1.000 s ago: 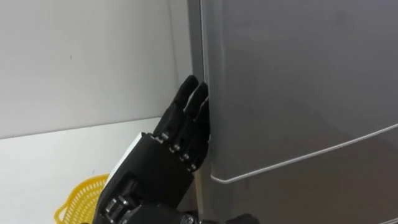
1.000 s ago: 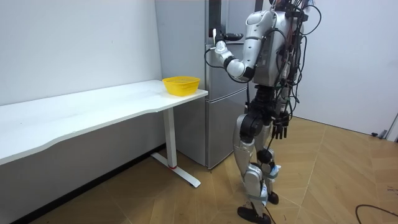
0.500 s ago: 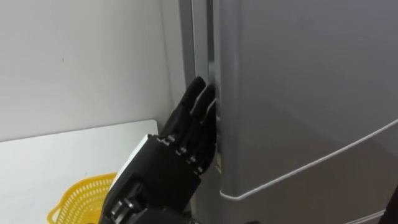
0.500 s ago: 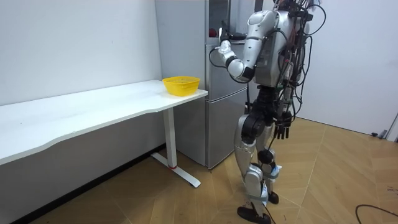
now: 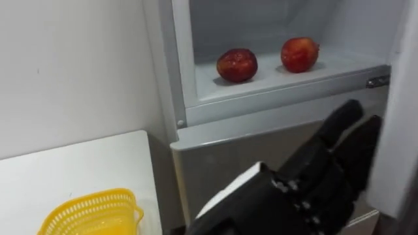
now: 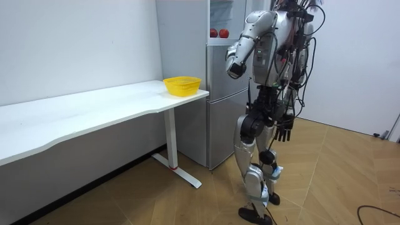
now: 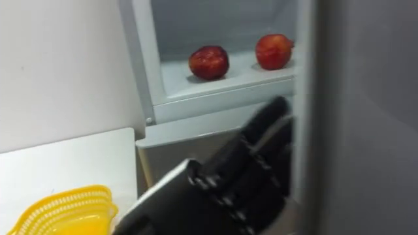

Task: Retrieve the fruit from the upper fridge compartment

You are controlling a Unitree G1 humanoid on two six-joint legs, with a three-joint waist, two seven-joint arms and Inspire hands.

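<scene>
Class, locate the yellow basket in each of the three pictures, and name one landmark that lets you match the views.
Left eye view: the yellow basket is bottom left, on the white table.
Right eye view: bottom left corner.
Room view: near the centre, at the table's end beside the fridge.
Shared landmark: two red apples on the open upper fridge shelf, up and right of it.
</scene>
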